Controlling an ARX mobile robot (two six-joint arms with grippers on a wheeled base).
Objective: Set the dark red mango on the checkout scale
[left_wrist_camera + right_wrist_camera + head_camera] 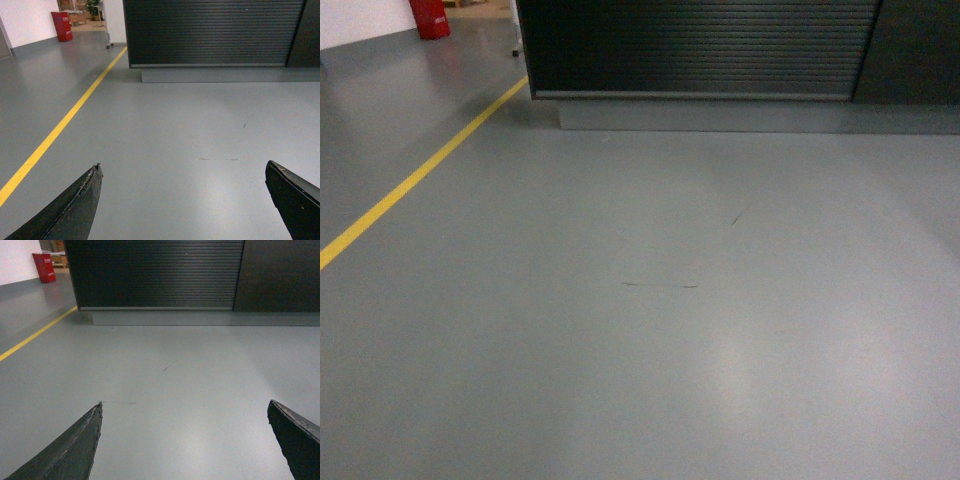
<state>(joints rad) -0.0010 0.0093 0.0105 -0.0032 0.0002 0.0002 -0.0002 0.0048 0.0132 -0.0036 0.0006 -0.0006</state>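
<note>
The checkout stands ahead across the grey floor, a dark counter with a slatted front panel and a grey plinth. It also fills the top of the left wrist view as the checkout and of the right wrist view as the checkout. The dark red mango and the scale are out of view. My left gripper is open, with only floor between its black fingers. My right gripper is open too and holds nothing. Neither gripper shows in the head view.
A yellow floor line runs diagonally at the left toward the counter's corner. A red bin stands at the far left by a white wall. A dark panel adjoins the counter on the right. Faint scuff marks cross the floor.
</note>
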